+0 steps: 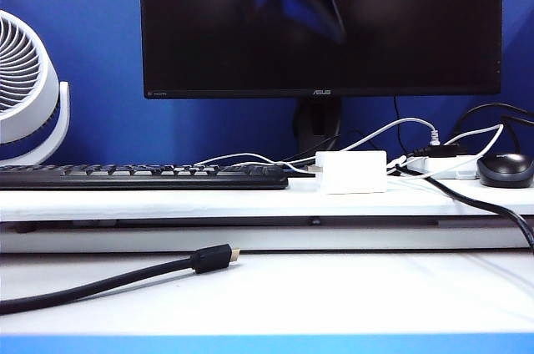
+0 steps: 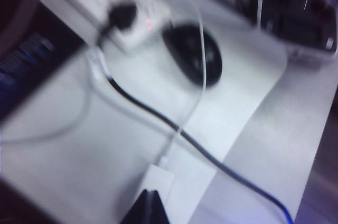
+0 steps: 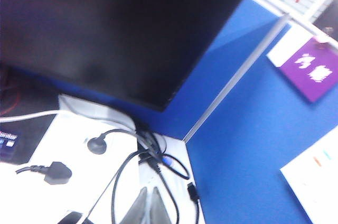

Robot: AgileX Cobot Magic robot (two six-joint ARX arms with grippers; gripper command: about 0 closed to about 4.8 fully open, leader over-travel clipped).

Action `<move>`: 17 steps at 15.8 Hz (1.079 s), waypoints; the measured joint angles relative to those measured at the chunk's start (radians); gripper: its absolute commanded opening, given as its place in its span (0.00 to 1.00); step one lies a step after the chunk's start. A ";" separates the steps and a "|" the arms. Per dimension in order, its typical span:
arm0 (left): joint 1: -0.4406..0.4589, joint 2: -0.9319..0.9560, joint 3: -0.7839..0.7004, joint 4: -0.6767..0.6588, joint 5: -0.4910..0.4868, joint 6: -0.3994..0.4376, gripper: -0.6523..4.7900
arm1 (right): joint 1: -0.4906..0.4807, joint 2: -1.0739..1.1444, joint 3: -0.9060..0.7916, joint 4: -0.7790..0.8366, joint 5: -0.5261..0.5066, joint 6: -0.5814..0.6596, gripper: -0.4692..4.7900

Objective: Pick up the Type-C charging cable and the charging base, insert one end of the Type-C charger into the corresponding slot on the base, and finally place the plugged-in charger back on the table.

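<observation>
Left gripper: the dark left gripper (image 2: 149,208) sat at the edge of its wrist view with its two tips pressed together, closed on nothing, hanging well above the off-white rectangular charging base (image 2: 157,178).
Charging base: the plain block (image 1: 351,172) stood on the long white table (image 1: 250,202), between the flat black keyboard (image 1: 142,176) and the white power strip (image 1: 442,167).
Type-C charging cable: the thin, limp white cable (image 2: 198,78) ran from the far end of the base, curved over the rounded black mouse (image 2: 193,53) and went off toward the strip; its end met the base, though blur hid whether the plug was fully seated.
Power strip: black plugs (image 2: 122,14) sat in its sockets, with a small red light beside one.
Thick black cable: it (image 2: 185,138) crossed under the white one and trailed off the table edge; in the exterior view a gold-tipped black plug (image 1: 214,258) lay on the lower white board.
Right gripper: the grey right gripper (image 3: 146,208) also had its fingers together, gripping nothing, poised above a tangle of black cords (image 3: 153,155) at the table's back corner.
Surroundings: a big black monitor (image 1: 321,20) and a blue partition (image 3: 253,129) stood behind, and a white round fan (image 1: 25,87) stood at the exterior view's left.
</observation>
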 measured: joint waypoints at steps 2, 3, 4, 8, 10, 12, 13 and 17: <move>0.000 -0.150 0.000 -0.002 -0.054 0.000 0.14 | 0.000 -0.068 0.000 -0.080 -0.054 0.038 0.09; 0.000 -0.252 0.005 -0.001 -0.079 0.000 0.14 | 0.000 -0.133 0.000 -0.159 -0.187 0.161 0.09; 0.000 -0.335 0.004 -0.005 -0.097 0.002 0.14 | 0.000 -0.176 -0.014 -0.175 -0.270 0.267 0.09; 0.003 -0.665 0.005 -0.144 -0.150 0.004 0.14 | 0.000 -0.358 -0.282 -0.131 -0.465 0.352 0.09; 0.004 -0.856 0.005 -0.308 -0.203 0.032 0.14 | 0.001 -0.526 -0.550 -0.029 -0.529 0.363 0.09; 0.004 -0.958 0.004 -0.441 -0.259 0.045 0.14 | 0.001 -0.605 -0.667 0.016 -0.544 0.366 0.09; 0.004 -1.008 0.000 -0.498 -0.283 0.046 0.14 | 0.001 -0.642 -0.735 0.015 -0.549 0.366 0.09; 0.004 -1.240 -0.129 -0.582 -0.335 0.021 0.14 | 0.001 -0.777 -0.974 -0.002 -0.552 0.442 0.09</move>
